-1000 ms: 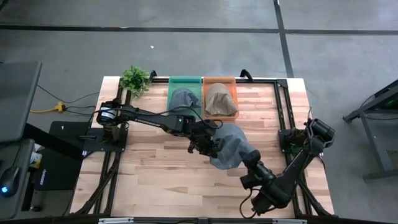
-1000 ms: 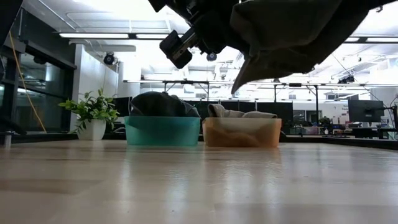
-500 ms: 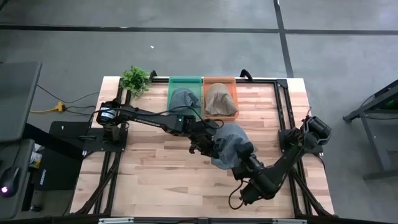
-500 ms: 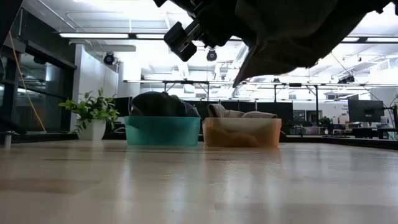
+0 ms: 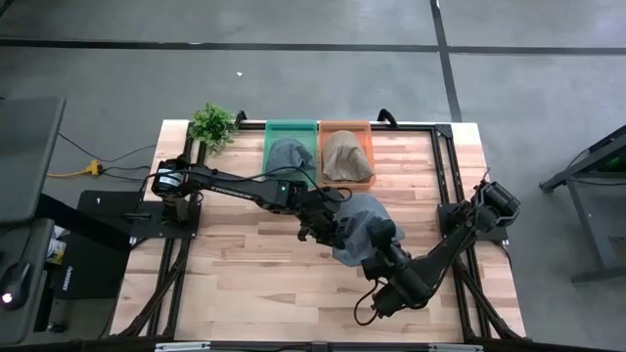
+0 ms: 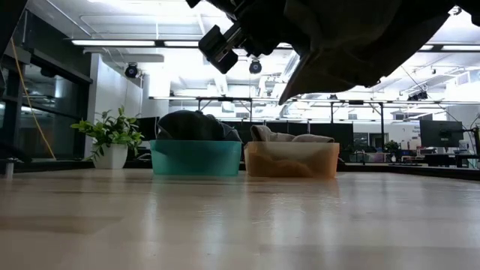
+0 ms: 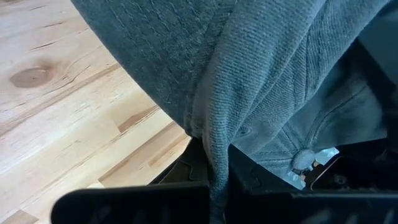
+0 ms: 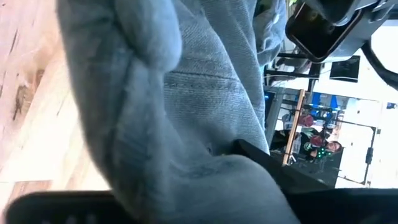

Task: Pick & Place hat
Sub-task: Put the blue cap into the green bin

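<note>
Grey hat [image 5: 359, 225] hangs mid-counter, clear of the wood counter [image 5: 235, 264], between both grippers. Behind it at the far edge: teal bin [image 5: 291, 147] w/ a dark grey hat [image 5: 290, 154] inside, orange bin [image 5: 345, 152] w/ a tan hat [image 5: 344, 154], small potted plant [image 5: 212, 124] just beside the teal bin. Nothing lies between the held hat and the bins.

Left gripper [image 5: 328, 231]: jaws fully closed, pinching the hat's edge. Right gripper [image 5: 383, 235]: jaws pressed into the hat's other side; right wrist view shows fabric bunched between them.

Vs a sec ago: right arm has shifted slightly at the hat, jaws narrowing; left unchanged.

Low view shows the hat [image 6: 352, 37] well above the counter, which the high view can't; left wrist view shows the cap's inner seam and top button.
</note>
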